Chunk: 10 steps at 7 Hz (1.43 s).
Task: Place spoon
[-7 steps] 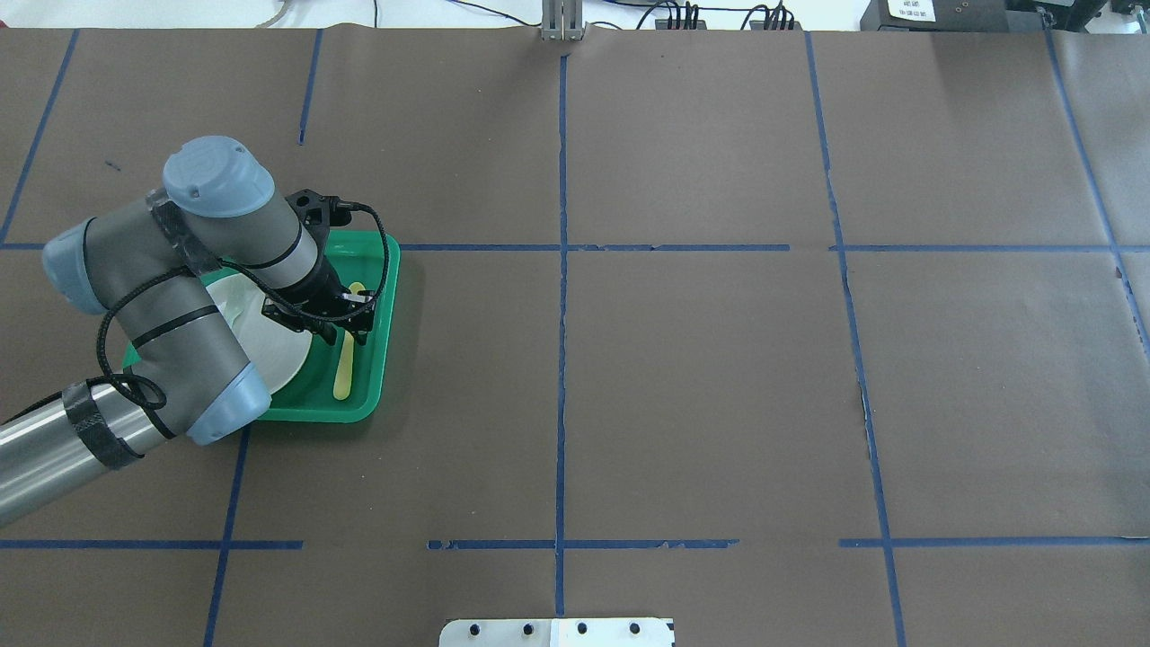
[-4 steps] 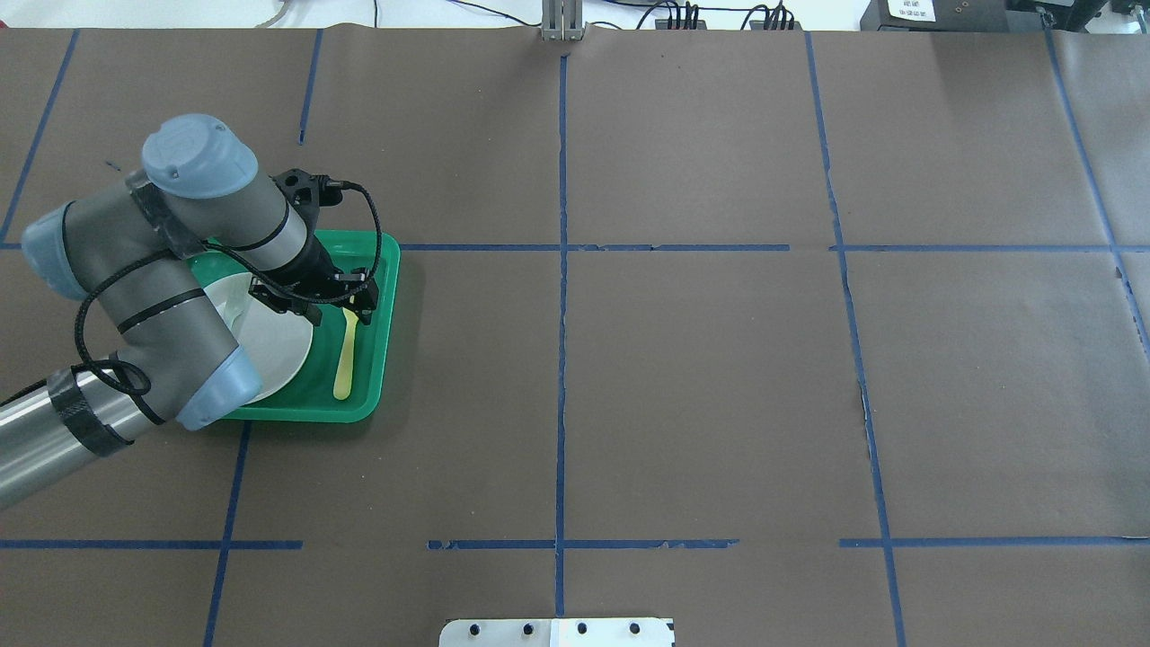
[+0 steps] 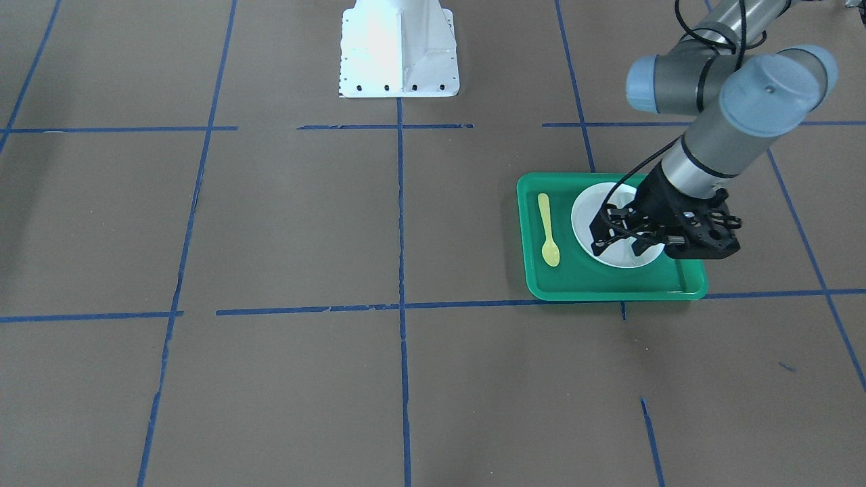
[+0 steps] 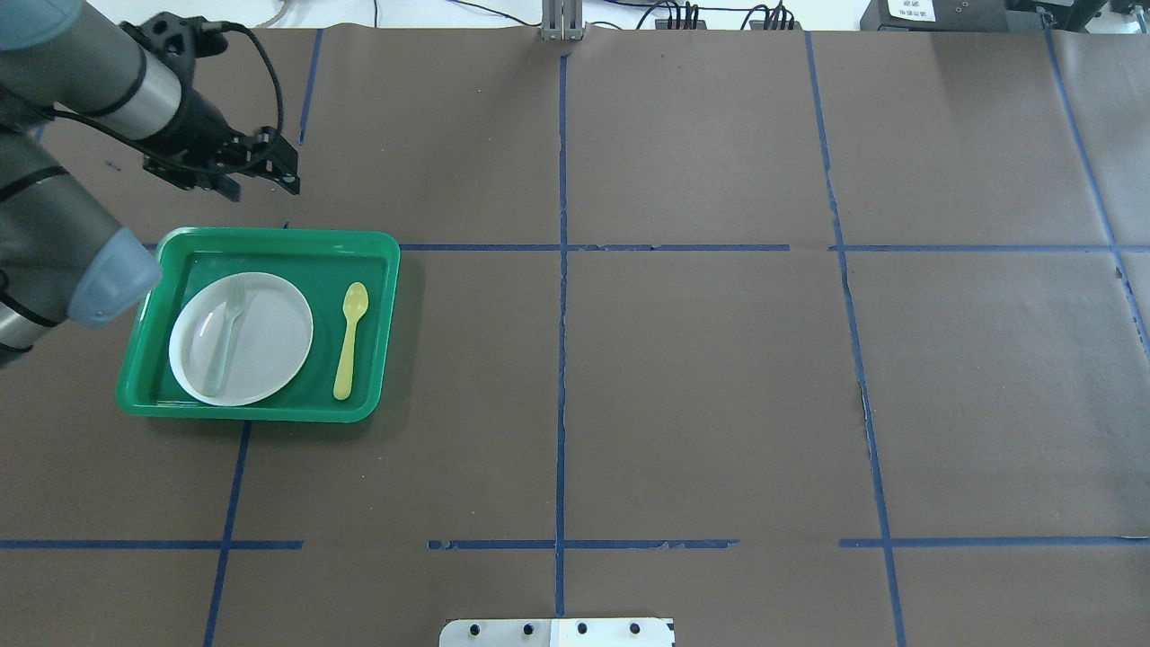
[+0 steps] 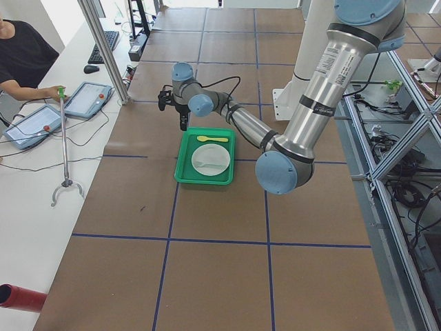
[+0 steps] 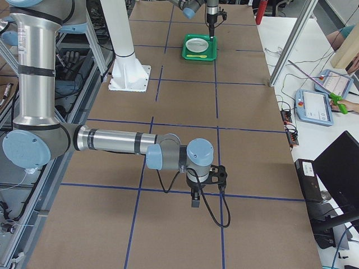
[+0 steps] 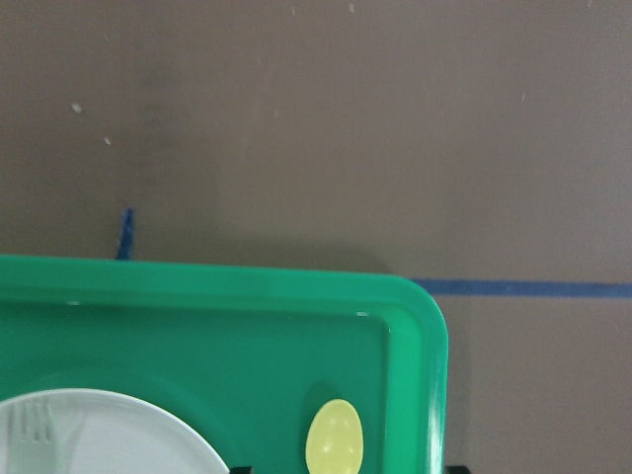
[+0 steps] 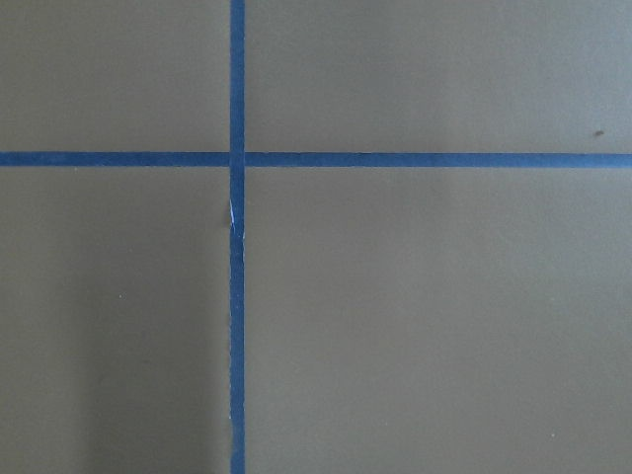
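The yellow spoon (image 4: 349, 341) lies flat in the green tray (image 4: 269, 235), to the right of the white plate (image 4: 265, 337), with its bowl pointing away from the robot. It also shows in the front view (image 3: 549, 230) and its bowl in the left wrist view (image 7: 334, 437). My left gripper (image 4: 260, 184) is open, empty and raised, apart from the spoon; in the front view (image 3: 617, 247) it hangs over the plate (image 3: 587, 220). My right gripper (image 6: 194, 199) shows only in the right side view, low over bare table paper; I cannot tell its state.
A pale translucent fork (image 4: 223, 341) lies on the plate. The tray stands at the table's left side. The white robot base (image 3: 398, 47) is at the near edge. An operator's tablets (image 5: 41, 117) and a metal pole (image 5: 103, 48) stand beyond the far edge.
My left gripper was down in the tray with its fingers around the spoon. It has risen and drawn away up and to the far left. The spoon stays lying in the tray.
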Each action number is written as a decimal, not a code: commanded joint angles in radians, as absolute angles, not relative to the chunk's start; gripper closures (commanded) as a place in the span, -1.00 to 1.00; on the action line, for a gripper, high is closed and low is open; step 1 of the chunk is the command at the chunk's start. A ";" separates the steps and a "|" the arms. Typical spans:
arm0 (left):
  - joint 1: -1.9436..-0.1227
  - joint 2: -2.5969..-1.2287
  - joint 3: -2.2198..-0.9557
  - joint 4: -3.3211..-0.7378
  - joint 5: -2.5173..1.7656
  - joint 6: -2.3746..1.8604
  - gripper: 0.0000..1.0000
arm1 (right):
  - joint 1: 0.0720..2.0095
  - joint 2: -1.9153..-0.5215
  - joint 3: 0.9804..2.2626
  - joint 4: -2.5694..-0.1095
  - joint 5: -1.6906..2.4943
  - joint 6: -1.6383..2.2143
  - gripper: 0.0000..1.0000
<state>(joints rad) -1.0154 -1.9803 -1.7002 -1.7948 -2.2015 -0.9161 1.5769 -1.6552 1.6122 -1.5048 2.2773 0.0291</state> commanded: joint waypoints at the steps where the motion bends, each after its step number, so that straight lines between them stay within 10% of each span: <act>1: -1.154 -1.845 -1.692 -1.783 -2.203 -0.652 -0.84 | 1.577 -1.655 1.612 -1.505 2.278 0.029 -1.00; 6: -1.662 -1.721 -1.461 -1.630 -2.318 0.108 -0.97 | 1.577 -1.655 1.612 -1.505 2.278 0.029 -1.00; 10: -1.649 -1.715 -1.491 -1.575 -2.324 -0.040 -0.99 | 1.577 -1.655 1.612 -1.505 2.276 0.029 -1.00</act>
